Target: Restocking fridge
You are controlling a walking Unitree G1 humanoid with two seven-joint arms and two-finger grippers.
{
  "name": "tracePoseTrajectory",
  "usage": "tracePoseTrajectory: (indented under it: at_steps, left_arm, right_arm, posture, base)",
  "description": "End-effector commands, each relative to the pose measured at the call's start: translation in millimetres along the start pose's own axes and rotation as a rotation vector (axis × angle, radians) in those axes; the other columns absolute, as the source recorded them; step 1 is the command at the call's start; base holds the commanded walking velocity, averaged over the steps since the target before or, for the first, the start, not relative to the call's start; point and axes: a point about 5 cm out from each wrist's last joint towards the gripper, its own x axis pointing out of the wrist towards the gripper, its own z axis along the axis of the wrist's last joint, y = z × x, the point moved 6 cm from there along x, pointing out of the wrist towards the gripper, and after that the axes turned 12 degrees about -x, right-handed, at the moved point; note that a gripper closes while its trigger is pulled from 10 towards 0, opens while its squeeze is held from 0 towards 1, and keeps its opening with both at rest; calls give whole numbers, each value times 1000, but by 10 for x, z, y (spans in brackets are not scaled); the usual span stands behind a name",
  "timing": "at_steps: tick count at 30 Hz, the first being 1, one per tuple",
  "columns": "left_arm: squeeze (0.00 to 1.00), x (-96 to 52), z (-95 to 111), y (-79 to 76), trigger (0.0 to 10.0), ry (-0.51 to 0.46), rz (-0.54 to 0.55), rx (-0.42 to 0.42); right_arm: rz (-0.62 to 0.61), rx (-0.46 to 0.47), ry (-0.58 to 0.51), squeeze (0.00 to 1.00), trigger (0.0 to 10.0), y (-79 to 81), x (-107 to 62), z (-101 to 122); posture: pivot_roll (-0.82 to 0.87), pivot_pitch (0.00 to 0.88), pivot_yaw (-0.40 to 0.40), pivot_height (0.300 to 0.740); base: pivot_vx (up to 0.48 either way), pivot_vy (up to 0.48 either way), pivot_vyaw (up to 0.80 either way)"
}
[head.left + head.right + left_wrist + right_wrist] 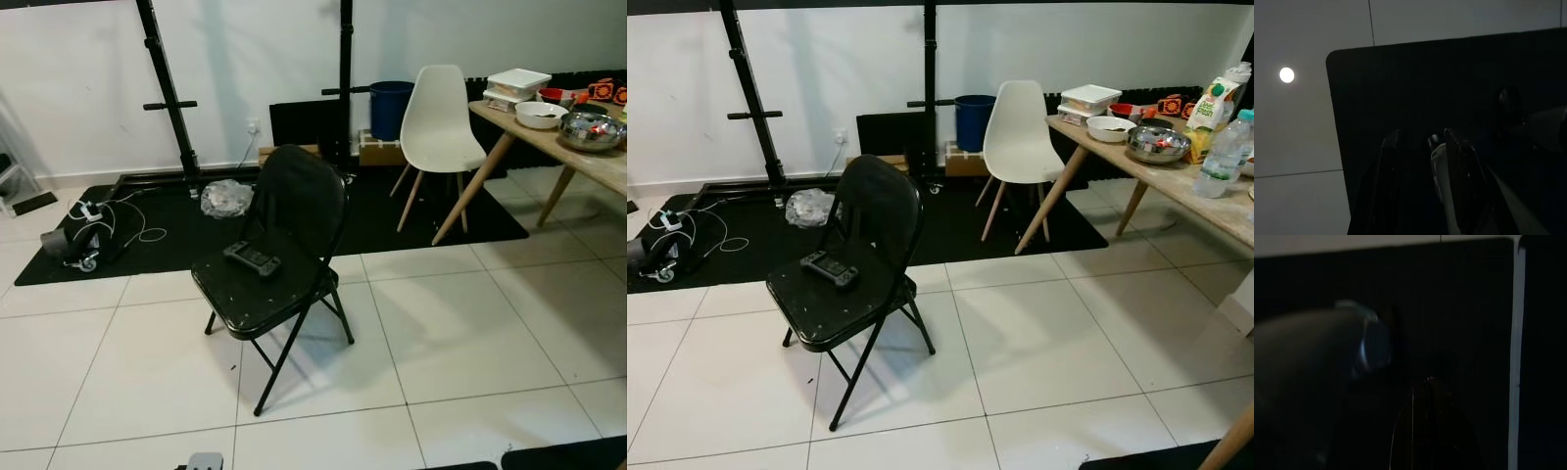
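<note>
A wooden table (1190, 186) stands at the right. It carries a juice carton (1207, 106), a clear water bottle (1225, 147), a metal bowl (1157, 144), a white bowl (1110, 128) and stacked white containers (1089, 101). In the dark left wrist view my left gripper (1422, 134) hangs over a black mat and white tiles, its fingers (1392, 181) a little apart and empty. The right wrist view is very dark. There my right gripper (1427, 382) hangs idle with its fingers together.
A black folding chair (284, 245) stands on the white tiles straight ahead, with a black game controller (253, 258) on its seat. Behind it are a black floor mat (392, 220), a white chair (438, 117), a blue bin (390, 108), black rack posts (168, 88) and cables (108, 211).
</note>
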Motion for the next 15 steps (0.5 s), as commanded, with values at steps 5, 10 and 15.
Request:
tracePoseTrajectory:
  at_steps: [5, 10, 15]
  left_arm:
    - [0, -24, -94, 56, 10000, 20, 12, -9]
    - [0, -31, -49, 105, 10000, 10, 19, -3]
    - [0, -32, 47, 142, 10000, -15, 23, 1]
  right_arm:
    - [14, 10, 8, 0, 10000, 102, 9, -30]
    - [27, 11, 21, 0, 10000, 174, 7, -90]
    - [35, -1, 29, 0, 10000, 187, 4, -114]
  posture:
    - [-52, 0, 38, 740]
    - [-58, 0, 50, 740]
    - [-32, 4, 42, 740]
  base:
    - [0, 0, 0]
    - [0, 0, 0]
    - [0, 0, 0]
